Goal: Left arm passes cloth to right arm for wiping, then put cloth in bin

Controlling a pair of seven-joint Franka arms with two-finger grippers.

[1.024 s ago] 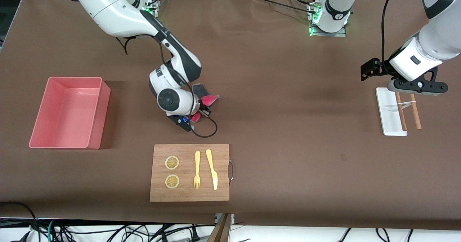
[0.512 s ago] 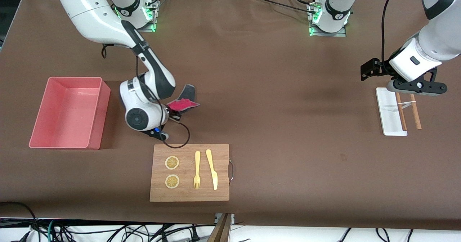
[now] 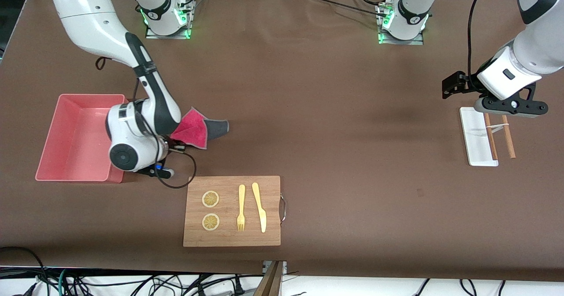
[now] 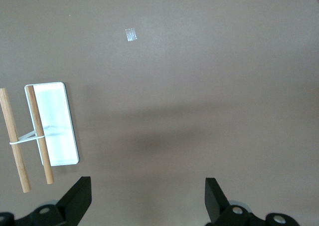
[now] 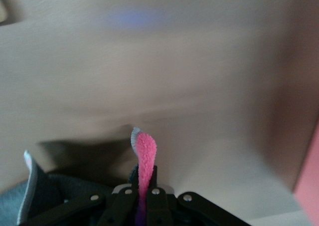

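The crimson-pink cloth [image 3: 193, 130] with its dark grey underside trails from my right gripper [image 3: 172, 143], which is shut on one edge of it. In the right wrist view a pink strip of the cloth [image 5: 145, 156] stands pinched between the closed fingers of the right gripper [image 5: 144, 180]. The right arm's wrist hangs over the pink bin's [image 3: 75, 133] wall nearest the table's middle; the bin's edge [image 5: 310, 181] also shows in the right wrist view. My left gripper [image 3: 511, 105] waits, open and holding nothing, above the left arm's end of the table; the left gripper [image 4: 148, 192] has only bare table between its fingers.
A wooden cutting board [image 3: 232, 211] with two lemon slices, a yellow fork and a knife lies nearer to the front camera than the cloth. A flat white tray [image 3: 473, 135] with two banded wooden sticks [image 3: 507, 138] lies under the left gripper; the tray [image 4: 55, 123] shows in the left wrist view.
The right arm has carried the cloth toward the right arm's end of the table, up to the bin. The left arm has not moved.
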